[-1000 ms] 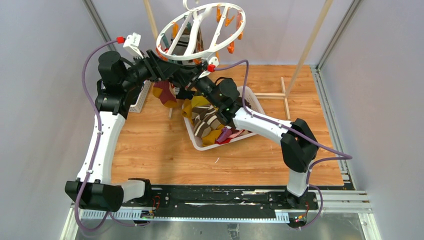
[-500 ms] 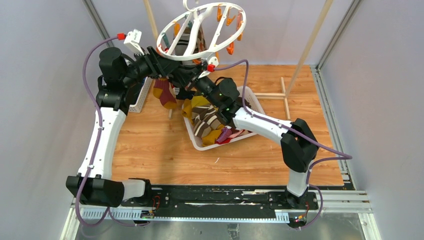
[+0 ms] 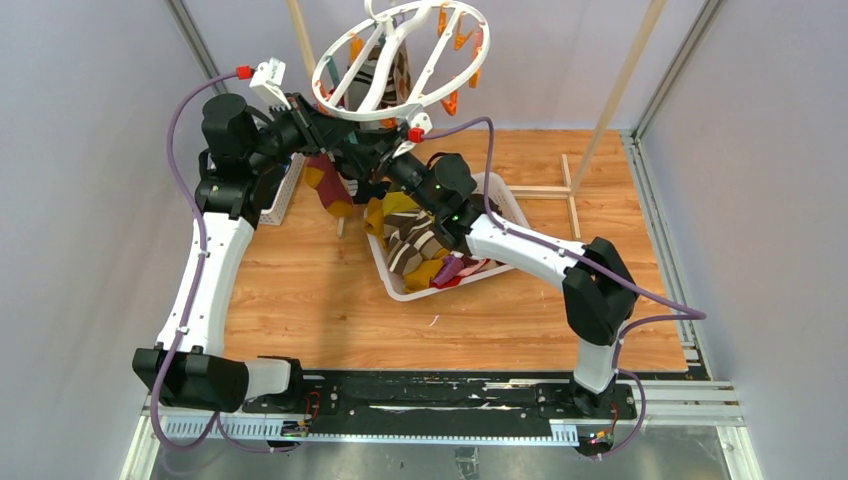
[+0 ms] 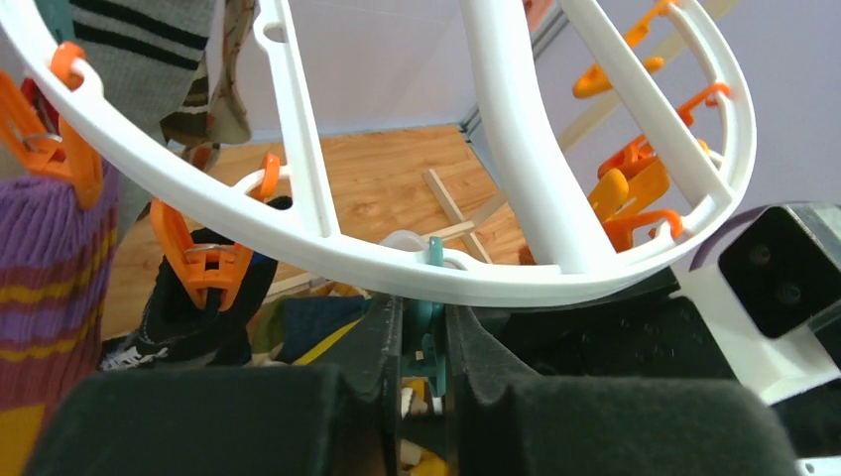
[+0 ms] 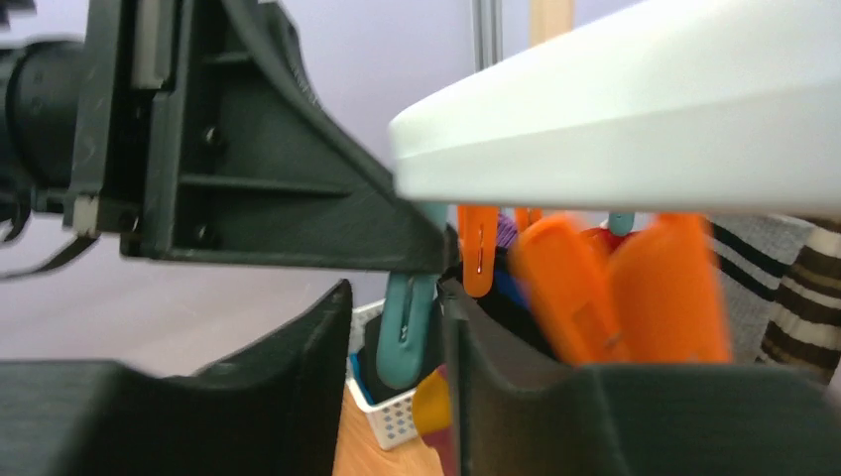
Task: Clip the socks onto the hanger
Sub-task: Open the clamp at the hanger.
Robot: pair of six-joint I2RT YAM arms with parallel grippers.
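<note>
Jaws above wooden table [image 3: 300,290] (grey walls [image 3: 80,200])

One hanger [image 4: 521,129] is counted, with two baskets [image 3: 402,292] [image 3: 283,197] and two arms [image 3: 205,270] [image 3: 520,245]. One teal clip [image 4: 428,307] is seen among at least six orange clips [image 4: 203,263]. The socks [image 3: 415,240] are too heaped to be counted exactly.

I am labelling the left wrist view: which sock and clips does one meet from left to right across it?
Purple striped sock → lone orange clip → teal clip → group of orange clips.
</note>
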